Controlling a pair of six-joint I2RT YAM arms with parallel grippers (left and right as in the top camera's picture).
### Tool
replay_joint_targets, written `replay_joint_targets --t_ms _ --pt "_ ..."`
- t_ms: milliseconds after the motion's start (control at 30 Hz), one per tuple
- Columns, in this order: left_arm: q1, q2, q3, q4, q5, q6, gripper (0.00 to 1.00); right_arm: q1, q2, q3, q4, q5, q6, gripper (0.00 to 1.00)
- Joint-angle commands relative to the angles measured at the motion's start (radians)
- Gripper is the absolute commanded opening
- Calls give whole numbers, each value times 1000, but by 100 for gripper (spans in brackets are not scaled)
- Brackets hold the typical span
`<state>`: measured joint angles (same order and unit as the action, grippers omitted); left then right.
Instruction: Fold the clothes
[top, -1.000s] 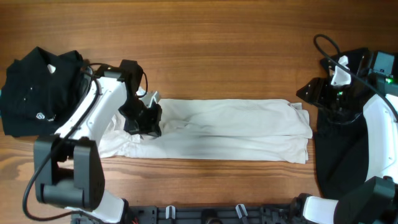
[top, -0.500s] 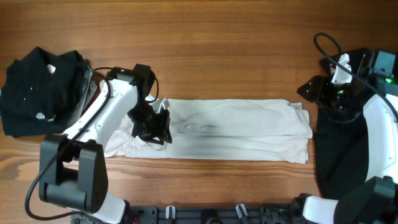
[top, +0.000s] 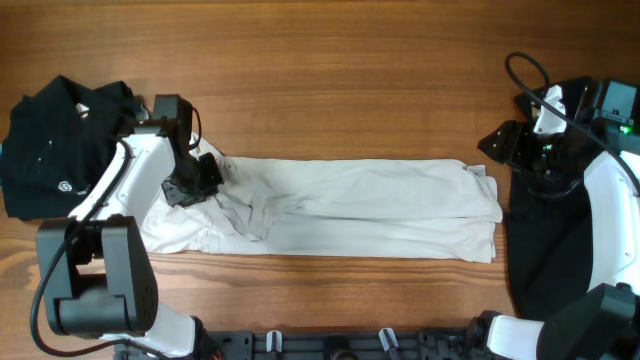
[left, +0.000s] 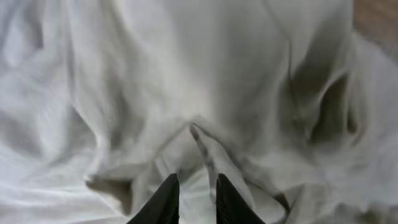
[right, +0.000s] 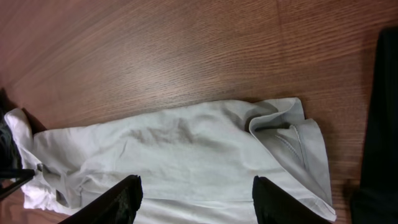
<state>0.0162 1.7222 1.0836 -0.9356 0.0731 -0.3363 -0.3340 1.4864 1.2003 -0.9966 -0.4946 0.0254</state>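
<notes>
The cream T-shirt (top: 380, 205) lies as a long folded strip across the table's middle, its left end bunched and wrinkled. My left gripper (top: 198, 183) sits on that left end; in the left wrist view its fingers (left: 194, 183) are slightly apart over a ridge of the shirt's fabric (left: 186, 74). My right gripper (top: 492, 148) is open and empty, held above the wood just past the shirt's right end; its wrist view (right: 196, 199) looks down on the shirt (right: 186, 155). A black garment with a small white logo (top: 60, 140) lies piled at far left.
Another black garment (top: 545, 240) lies flat at the right edge under my right arm and also shows in the right wrist view (right: 382, 124). Bare wooden table (top: 330, 80) stretches behind the shirt. A rail with clips (top: 330, 345) runs along the front edge.
My left gripper has moved left and slightly back along the shirt, from near the strip's inner left part to its left end, dragging fabric into a new crease. The right arm has not moved.
</notes>
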Motion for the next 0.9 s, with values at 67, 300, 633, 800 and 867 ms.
replay_joint_targets --t_ms 67,300,633,800,867 --pt "0 -7 -25 43 -60 -13 25 -5 -7 4 6 -18 11 61" --pt "-8 -6 -69 76 -32 -13 11 -5 -7 4 9 -18 11 61" --pt "-5 -56 37 -179 -76 -13 4 -5 -7 4 6 -18 11 61" --pt "-5 -59 37 -289 -139 -44 4 -5 -7 4 14 -18 11 61" --pt "-5 -59 37 -308 -177 -68 4 -5 -7 4 15 -18 11 61"
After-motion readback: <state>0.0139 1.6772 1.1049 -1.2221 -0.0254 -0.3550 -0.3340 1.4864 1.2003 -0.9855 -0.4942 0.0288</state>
